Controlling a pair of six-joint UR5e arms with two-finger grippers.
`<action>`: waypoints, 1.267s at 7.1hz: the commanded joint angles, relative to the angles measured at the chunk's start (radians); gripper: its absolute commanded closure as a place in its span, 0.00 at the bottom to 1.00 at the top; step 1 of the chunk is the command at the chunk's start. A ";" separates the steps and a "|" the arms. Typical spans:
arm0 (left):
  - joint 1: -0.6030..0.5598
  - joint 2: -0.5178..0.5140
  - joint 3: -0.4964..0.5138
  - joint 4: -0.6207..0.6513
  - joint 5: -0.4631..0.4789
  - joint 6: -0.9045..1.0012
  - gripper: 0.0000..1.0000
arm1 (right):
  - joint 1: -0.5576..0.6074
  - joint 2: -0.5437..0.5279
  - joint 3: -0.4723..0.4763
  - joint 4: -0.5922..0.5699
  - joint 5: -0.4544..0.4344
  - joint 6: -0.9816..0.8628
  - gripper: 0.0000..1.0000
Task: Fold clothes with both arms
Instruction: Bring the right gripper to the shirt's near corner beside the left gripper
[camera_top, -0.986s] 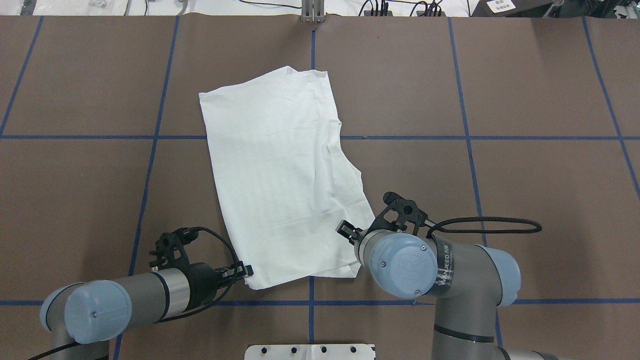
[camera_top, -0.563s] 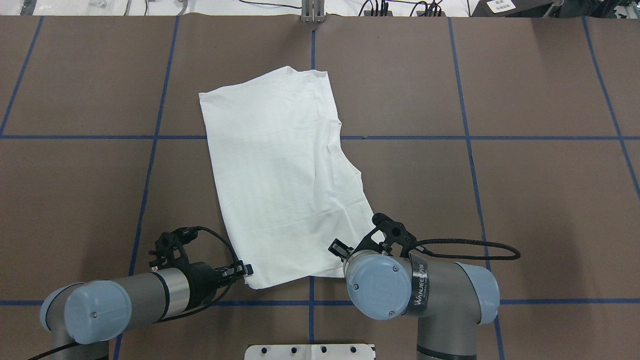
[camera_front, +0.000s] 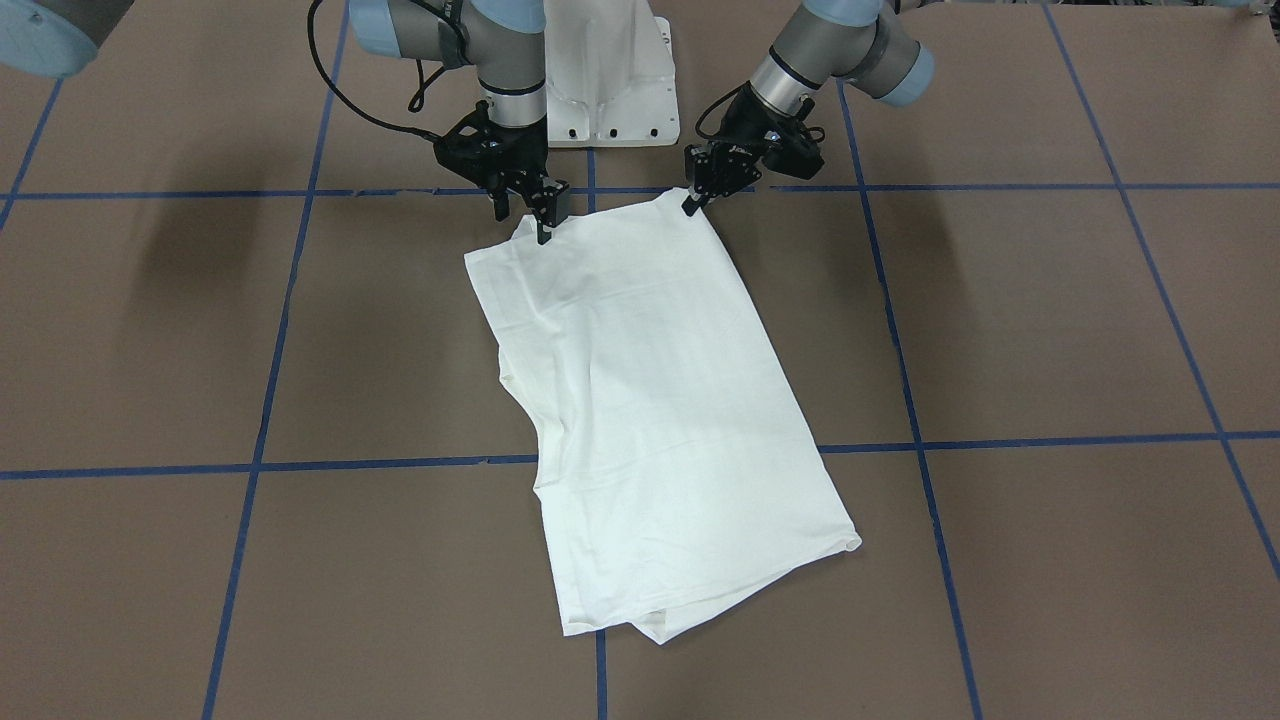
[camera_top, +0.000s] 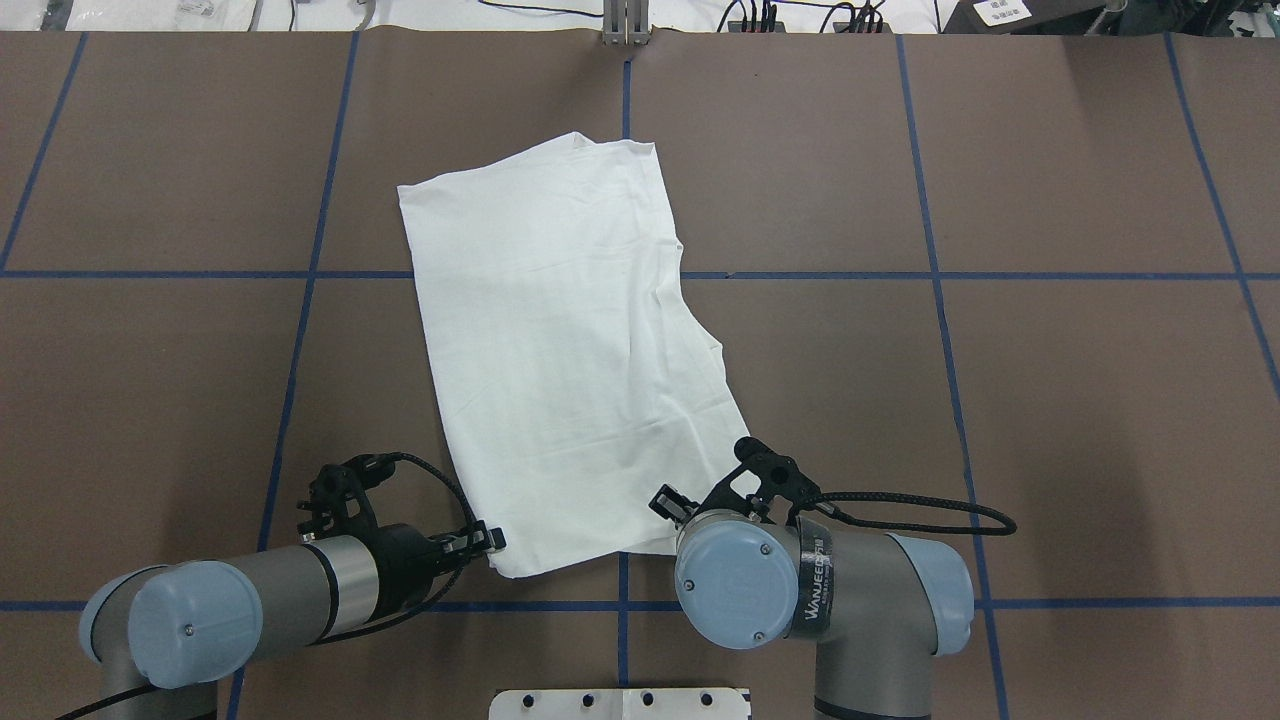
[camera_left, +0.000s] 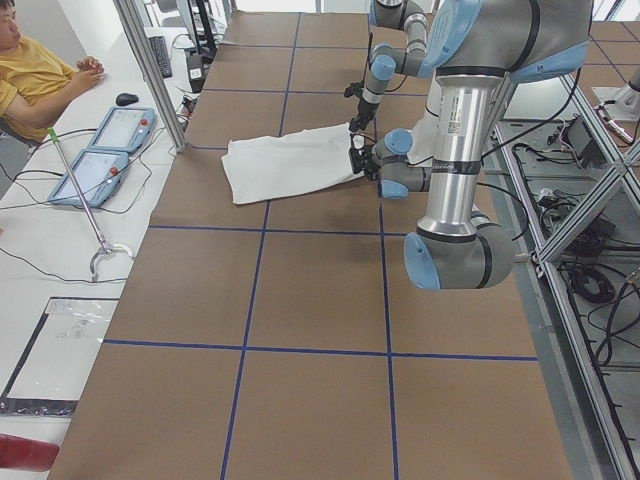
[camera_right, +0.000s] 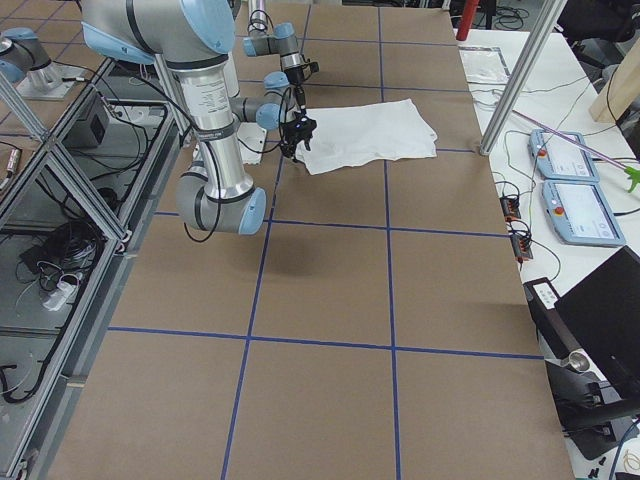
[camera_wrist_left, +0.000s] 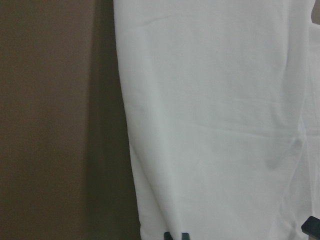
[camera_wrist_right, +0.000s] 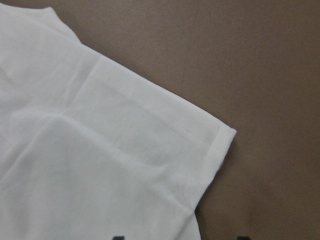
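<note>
The white shirt (camera_top: 560, 340) lies folded into a long slanted shape on the brown table; it also shows in the front view (camera_front: 650, 400). No text, collar or label shows. My left gripper (camera_top: 490, 541) sits low at the shirt's near left corner, its tips apart over the cloth (camera_wrist_left: 215, 125); it also shows in the front view (camera_front: 697, 195). My right gripper (camera_top: 668, 503) is open just above the near right corner, whose hemmed edge shows in the right wrist view (camera_wrist_right: 165, 130). In the front view the right gripper (camera_front: 525, 215) has its fingers spread.
The white pedestal base (camera_top: 620, 703) stands at the near table edge between the arms. Blue tape lines (camera_top: 940, 275) grid the table. A seated person (camera_left: 40, 75) and teach pendants (camera_left: 100, 150) are beyond the far edge. Posts (camera_left: 150, 70) stand there too.
My right arm has swung back toward the robot and to the left, bringing its gripper down to the shirt's near right corner. The left arm and the shirt have not moved.
</note>
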 joint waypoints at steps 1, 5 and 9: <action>0.000 0.001 -0.005 0.000 0.002 0.002 1.00 | -0.009 0.020 -0.022 -0.001 -0.013 0.013 0.21; 0.000 0.006 -0.014 0.000 0.005 0.003 1.00 | -0.007 0.042 -0.039 -0.038 -0.013 0.007 0.34; 0.000 0.003 -0.014 0.000 0.005 0.003 1.00 | -0.006 0.046 -0.038 -0.039 -0.045 0.015 1.00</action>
